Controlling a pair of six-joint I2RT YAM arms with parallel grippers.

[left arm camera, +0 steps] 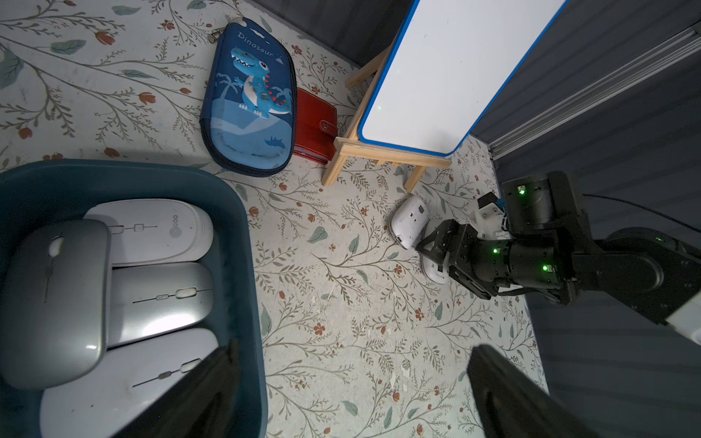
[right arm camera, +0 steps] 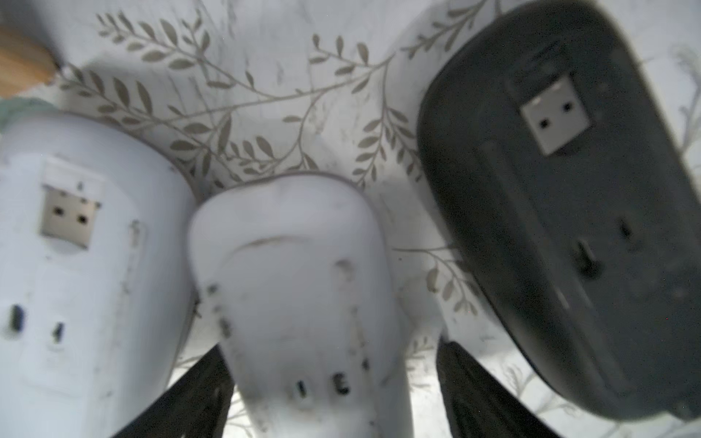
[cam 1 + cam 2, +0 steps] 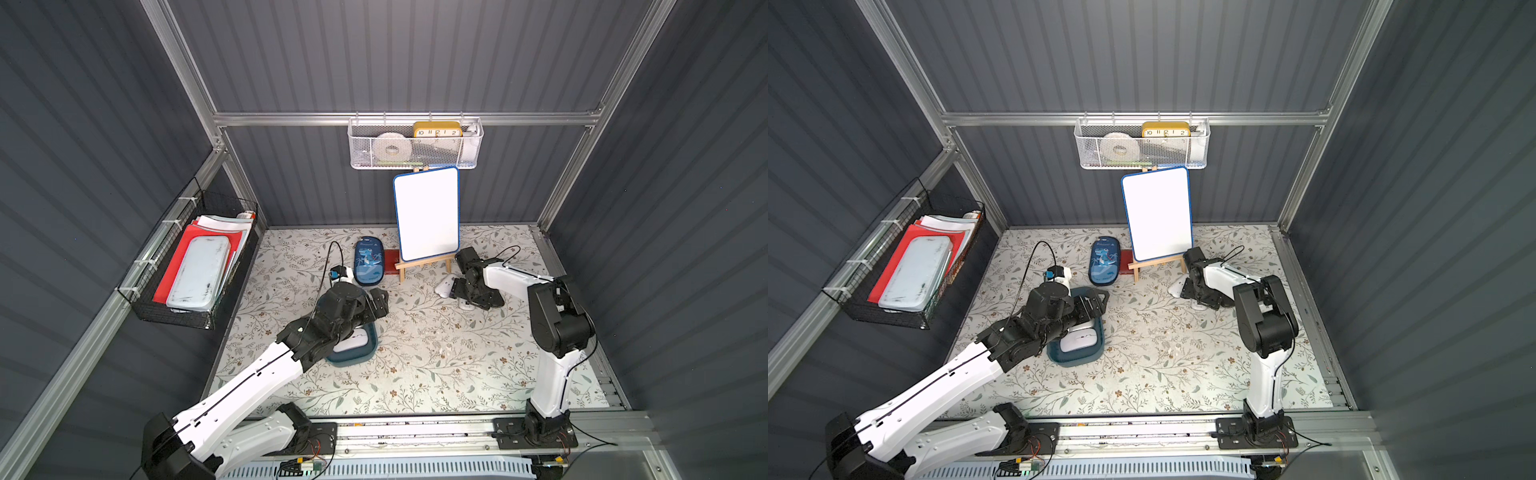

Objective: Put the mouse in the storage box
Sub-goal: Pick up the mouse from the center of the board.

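Left arm reaches in from the near left corner of the tabletop (image 3: 415,365), and the left claw (image 1: 354,349) hangs above the far right corner of the box (image 1: 242,227), jaws wide apart and holding nothing. The box sits left of the tabletop's middle. The left wrist view shows four mice in it, a grey mouse (image 1: 53,299) lying across the ends of three paler ones.

Towards the far right corner, just beside the easel (image 3: 419,263), the right claw (image 2: 333,347) is low over the tabletop with the mouse (image 2: 296,284) between its jaws. The jaws stand parted. One finger (image 2: 205,386) looks to touch the mouse, but a strip of tabletop shows between the mouse and the other finger, so nothing is clamped; this view is blurred. The mouse rests on the tabletop, well apart from the box. Flanking it lie a white mouse (image 2: 87,246) and a dark mouse (image 2: 561,208), both belly up.

Near the far edge a pencil case (image 3: 368,262) lies with a red wallet (image 3: 390,262) just beside it, between case and easel; a whiteboard (image 3: 426,212) stands on the easel
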